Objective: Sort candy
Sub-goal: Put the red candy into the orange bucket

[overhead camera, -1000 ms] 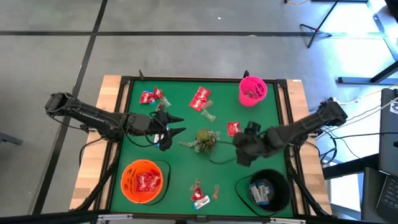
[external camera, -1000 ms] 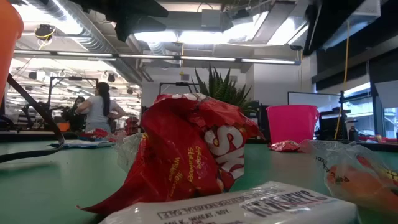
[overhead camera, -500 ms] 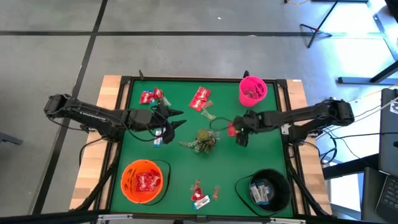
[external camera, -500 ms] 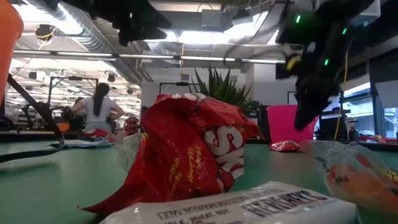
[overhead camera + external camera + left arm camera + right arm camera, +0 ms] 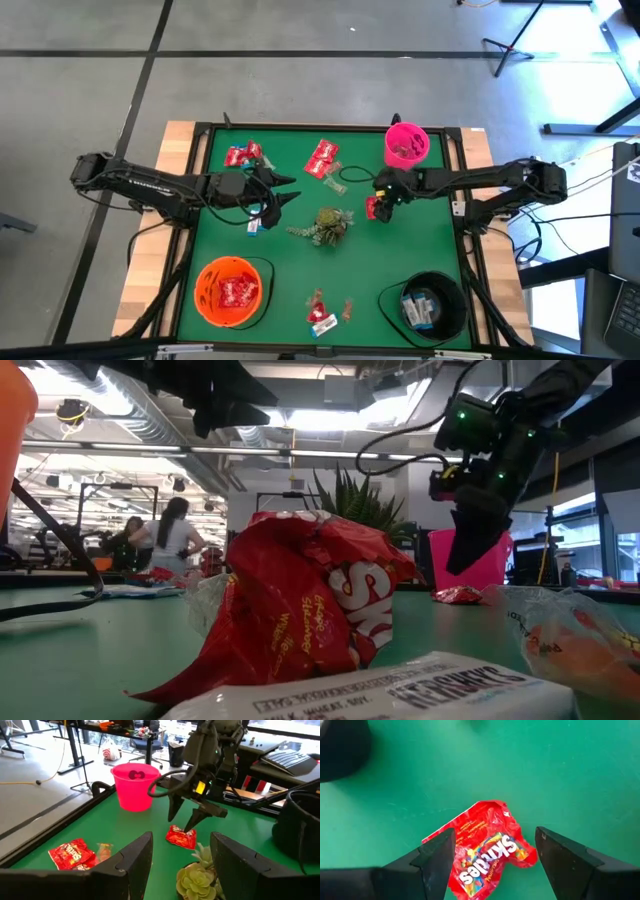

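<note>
Candy: red packets (image 5: 324, 158) lie scattered on the green bench (image 5: 300, 260); some already sit in the orange bowl (image 5: 232, 291) at the near left corner, and white-and-blue pieces in the black bowl (image 5: 424, 306) at the near right corner; a pink bowl (image 5: 406, 146) stands at the far right corner.
Target packet: one red Skittles packet (image 5: 487, 850) lies flat right of the bench's middle, directly under the right claw (image 5: 380, 200).
Right claw: jaws wide apart, holding nothing, straddling the packet from above.
Left claw (image 5: 272, 198): hangs over the left half of the bench, partly open; a white-and-blue piece (image 5: 254, 224) shows at it, whether held I cannot tell.
Risk, largest: the packet is thin and flat, so closing fingers may skid over the foil and come up empty.
Risk, smaller: pressing down too hard could scrape the bench or push the packet toward the green sprig (image 5: 326, 226).
Risk, smallest: a corner-only pinch could let it fall short of a bowl.
Change: the right arm has come down over this packet; the left claw has barely shifted.
</note>
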Controlling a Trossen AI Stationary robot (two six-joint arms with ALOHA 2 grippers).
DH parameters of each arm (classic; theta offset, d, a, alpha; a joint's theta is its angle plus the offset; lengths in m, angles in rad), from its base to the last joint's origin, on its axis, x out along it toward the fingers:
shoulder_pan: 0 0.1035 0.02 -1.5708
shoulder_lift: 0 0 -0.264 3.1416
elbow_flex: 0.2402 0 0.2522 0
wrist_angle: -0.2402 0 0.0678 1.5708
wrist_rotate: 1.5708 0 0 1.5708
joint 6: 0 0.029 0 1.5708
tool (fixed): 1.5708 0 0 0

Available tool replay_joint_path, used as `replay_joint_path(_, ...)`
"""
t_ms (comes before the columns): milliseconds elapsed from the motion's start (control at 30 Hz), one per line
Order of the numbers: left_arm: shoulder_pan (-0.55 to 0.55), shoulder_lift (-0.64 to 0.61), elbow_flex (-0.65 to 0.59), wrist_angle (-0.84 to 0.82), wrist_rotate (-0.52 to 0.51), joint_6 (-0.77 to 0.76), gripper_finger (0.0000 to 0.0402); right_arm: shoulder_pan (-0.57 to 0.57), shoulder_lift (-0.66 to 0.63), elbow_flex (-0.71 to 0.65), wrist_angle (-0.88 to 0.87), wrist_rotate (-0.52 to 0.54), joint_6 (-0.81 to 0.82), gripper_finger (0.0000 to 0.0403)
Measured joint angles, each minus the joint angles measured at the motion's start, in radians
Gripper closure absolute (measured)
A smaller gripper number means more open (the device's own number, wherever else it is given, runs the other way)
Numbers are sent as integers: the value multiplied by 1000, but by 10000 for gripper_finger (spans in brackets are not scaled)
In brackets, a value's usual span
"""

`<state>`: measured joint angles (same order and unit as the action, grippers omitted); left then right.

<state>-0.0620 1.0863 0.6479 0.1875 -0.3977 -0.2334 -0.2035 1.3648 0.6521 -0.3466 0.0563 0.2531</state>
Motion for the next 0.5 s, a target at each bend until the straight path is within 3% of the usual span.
replay_joint_path(333, 0, 0, 0, 0, 0, -22, 214, 1, 106, 0, -5, 48, 4, 136)
replay_joint_path(500, 0, 0, 0, 0, -1, -22, 214, 1, 119, 3, -1, 57, 3, 179)
